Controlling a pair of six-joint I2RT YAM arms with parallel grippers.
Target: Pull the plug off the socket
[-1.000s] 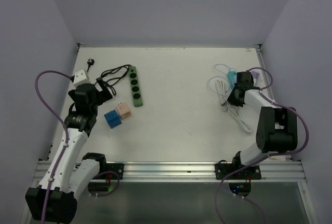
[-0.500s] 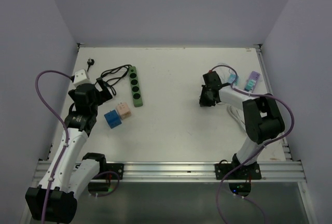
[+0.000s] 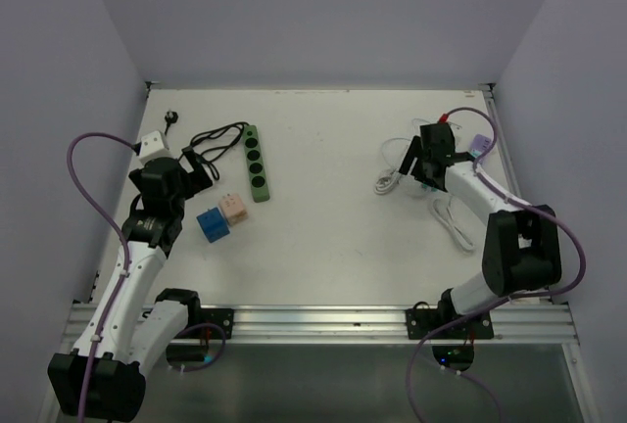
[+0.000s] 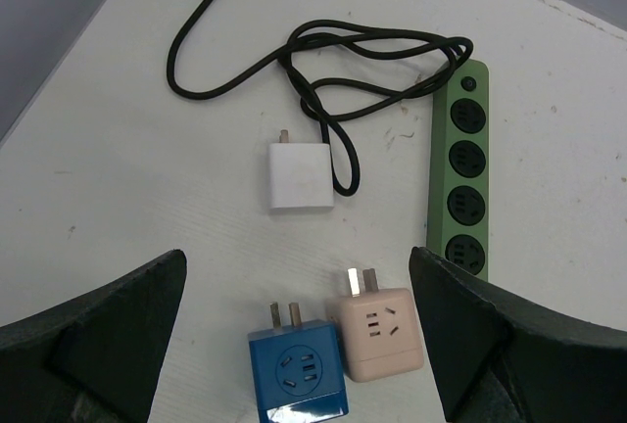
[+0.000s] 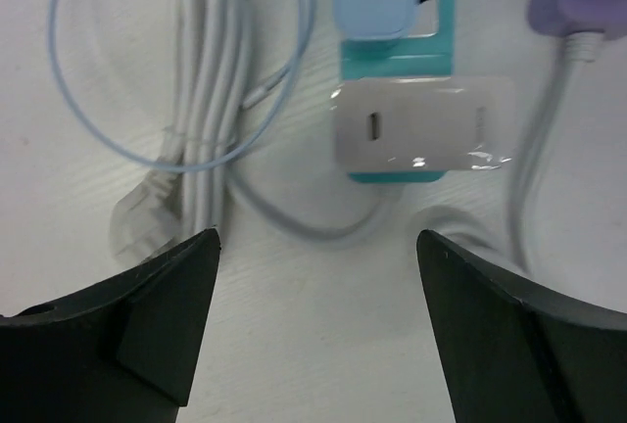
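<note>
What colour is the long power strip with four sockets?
The power strip is green with dark sockets, and it shows best in the left wrist view.

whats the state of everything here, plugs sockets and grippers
green four-socket power strip, all sockets empty
white square charger, unplugged, lying flat
blue cube adapter, unplugged
pink cube adapter, unplugged
white rectangular plug, seated in the teal socket strip
left gripper, open, holding nothing
right gripper, open, holding nothing
</note>
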